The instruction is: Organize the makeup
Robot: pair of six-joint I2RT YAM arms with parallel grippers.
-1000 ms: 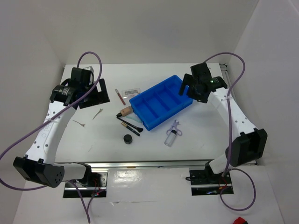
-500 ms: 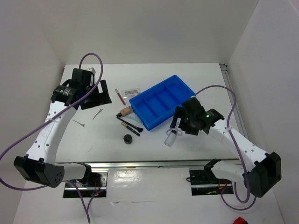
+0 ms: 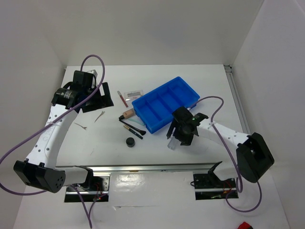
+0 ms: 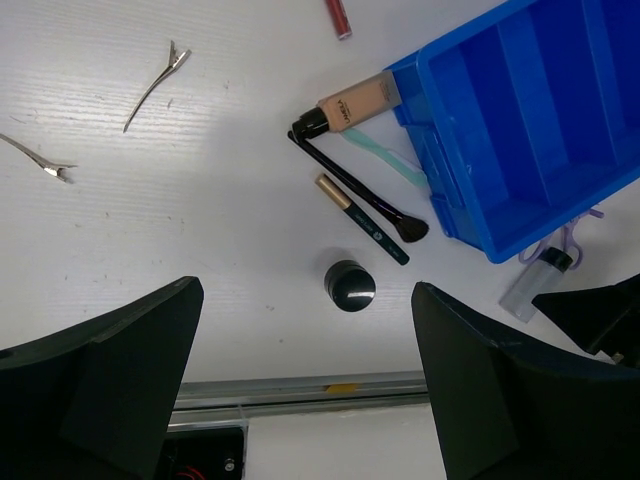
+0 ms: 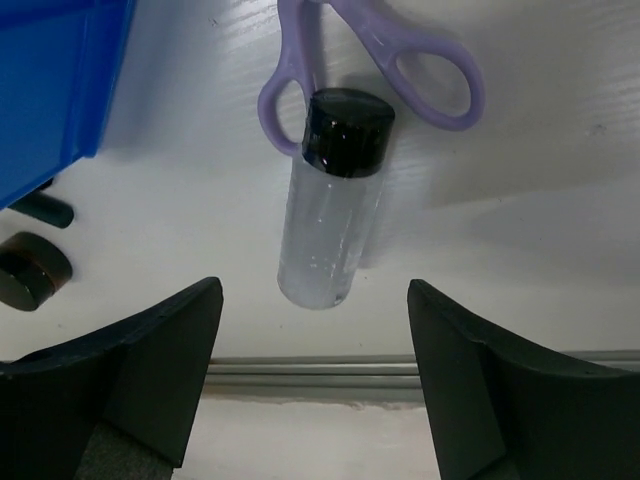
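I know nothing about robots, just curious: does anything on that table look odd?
Nothing spilled or broken. The clear bottle lies on its side over purple scissor handles, and the blue tray sits empty while the beige tube and brush lie beside it.

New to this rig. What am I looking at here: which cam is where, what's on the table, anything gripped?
Two white robot arms, left and right, are bolted to a table; each ends in a two-finger gripper. The wide shot comes from a fixed camera above and behind; the other two from wrist cameras looking down past dark fingers. On the table: a blue divided tray and loose makeup: beige tube, black brush, pencil, black round jar, thin clips, pink stick, white card. The left gripper is open above these. The right gripper is open over a clear bottle lying on a purple looped handle. Nothing is held.
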